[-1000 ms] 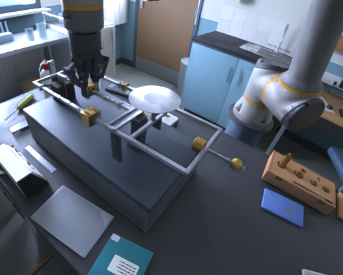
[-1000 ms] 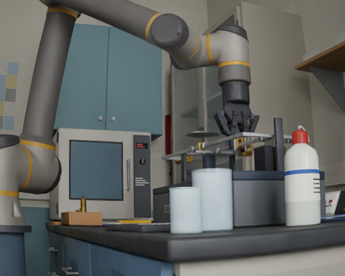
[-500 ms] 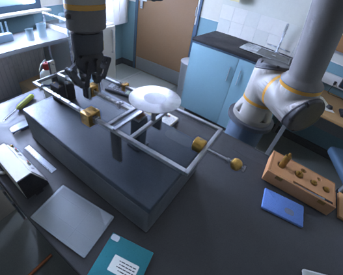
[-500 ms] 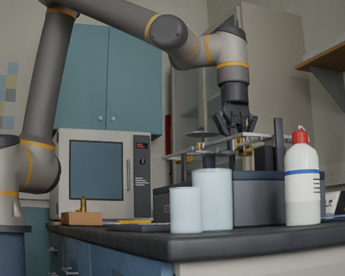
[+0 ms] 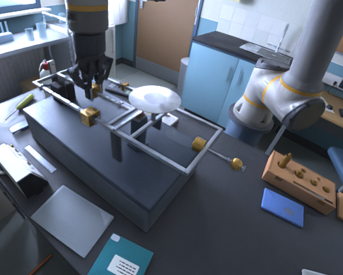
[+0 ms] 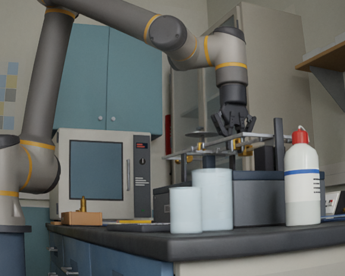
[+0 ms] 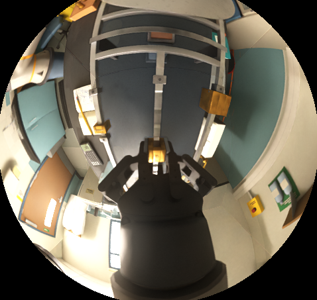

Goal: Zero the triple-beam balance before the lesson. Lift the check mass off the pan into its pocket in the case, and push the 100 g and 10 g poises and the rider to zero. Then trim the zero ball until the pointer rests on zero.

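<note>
The triple-beam balance (image 5: 118, 137) stands on its dark base with three parallel beams and an empty white pan (image 5: 154, 98). I grip the brass poise on the middle beam (image 7: 156, 151) in my closed gripper (image 5: 91, 88), around the middle of the beam's length. A larger brass poise (image 5: 89, 116) sits on the front beam, and a small brass rider (image 5: 124, 85) sits on the rear beam. The brass zero ball (image 5: 236, 164) sticks out on a thin rod past a brass cylinder (image 5: 199, 144) at the right end. The check mass (image 5: 285, 160) stands upright in the wooden case (image 5: 298, 181).
Behind the balance are blue cabinets (image 5: 216, 81) and the arm's base (image 5: 248, 127). A screwdriver (image 5: 20, 105), ruler (image 5: 39, 158), white box (image 5: 17, 169), sheets and notebooks (image 5: 282, 207) lie around it. Two beakers (image 6: 202, 200) and a wash bottle (image 6: 302, 178) stand at the bench edge.
</note>
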Controlling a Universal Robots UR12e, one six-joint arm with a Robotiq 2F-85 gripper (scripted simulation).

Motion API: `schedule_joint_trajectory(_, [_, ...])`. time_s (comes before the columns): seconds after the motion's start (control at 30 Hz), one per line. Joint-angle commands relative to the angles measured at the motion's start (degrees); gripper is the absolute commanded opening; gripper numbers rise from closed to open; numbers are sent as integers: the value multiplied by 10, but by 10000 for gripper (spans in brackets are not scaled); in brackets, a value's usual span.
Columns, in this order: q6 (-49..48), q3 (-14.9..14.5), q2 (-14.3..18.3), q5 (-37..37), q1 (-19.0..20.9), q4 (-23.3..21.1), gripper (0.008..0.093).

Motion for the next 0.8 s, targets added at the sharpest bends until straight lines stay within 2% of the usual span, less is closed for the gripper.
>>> schedule_joint_trajectory(0.0, [0,0,-1,0,0,0,80])
schedule_joint_trajectory(0.77, [6,5,-5,0,6,-1,80])
